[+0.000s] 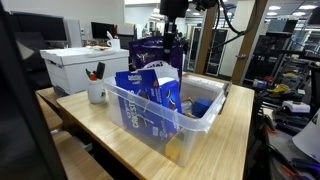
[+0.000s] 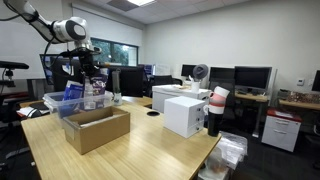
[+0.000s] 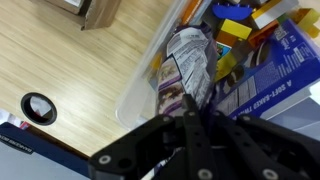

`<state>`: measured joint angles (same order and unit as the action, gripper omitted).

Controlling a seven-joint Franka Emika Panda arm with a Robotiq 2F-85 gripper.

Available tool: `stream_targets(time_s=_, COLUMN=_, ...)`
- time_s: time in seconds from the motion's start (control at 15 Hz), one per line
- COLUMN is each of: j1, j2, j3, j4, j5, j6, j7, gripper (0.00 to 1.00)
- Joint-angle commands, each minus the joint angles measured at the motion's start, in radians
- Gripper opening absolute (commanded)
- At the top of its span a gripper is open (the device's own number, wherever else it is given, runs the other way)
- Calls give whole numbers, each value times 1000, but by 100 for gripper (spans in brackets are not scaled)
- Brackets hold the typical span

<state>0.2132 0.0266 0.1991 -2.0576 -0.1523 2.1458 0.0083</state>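
My gripper (image 3: 188,100) is shut on the top of a crumpled purple and silver snack bag (image 3: 188,62), which hangs below the fingers. The bag is inside a clear plastic bin (image 3: 140,95). Inside the bin lie blue boxes (image 3: 275,72) and yellow toy blocks (image 3: 236,28). In an exterior view the gripper (image 1: 172,42) is above the bin (image 1: 200,122) with the purple bag (image 1: 150,52) beside it. From the far side the gripper (image 2: 88,66) hangs over the bin (image 2: 58,101) at the table's left end.
An open cardboard box (image 2: 97,128) stands next to the bin on the wooden table (image 2: 150,150). A black ring (image 3: 40,107) lies on the wood. A white box (image 1: 75,65) and a mug with pens (image 1: 97,91) stand at one corner.
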Motion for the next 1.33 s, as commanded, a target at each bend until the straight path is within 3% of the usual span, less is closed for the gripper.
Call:
stream_targets(time_s=0.0, j1=2, j2=-17, j3=6, j4=16, j5=-7, j6=-48, j7=-7, gripper=5)
stream_targets(time_s=0.6, j1=4, j2=-15, j3=17, j4=53, j5=9, j6=-104, j7=-9, gripper=5)
stream_targets(time_s=0.67, j1=2, j2=-15, j3=17, j4=47, j5=16, j6=-111, j7=-12, gripper=30)
stream_targets(time_s=0.8, j1=1, j2=-15, j3=16, j4=41, j5=20, j6=-122, j7=-12, gripper=31)
stream_targets(time_s=1.27, j1=-3, j2=-22, j3=13, j4=9, j5=44, j6=-94, j7=-25, gripper=66)
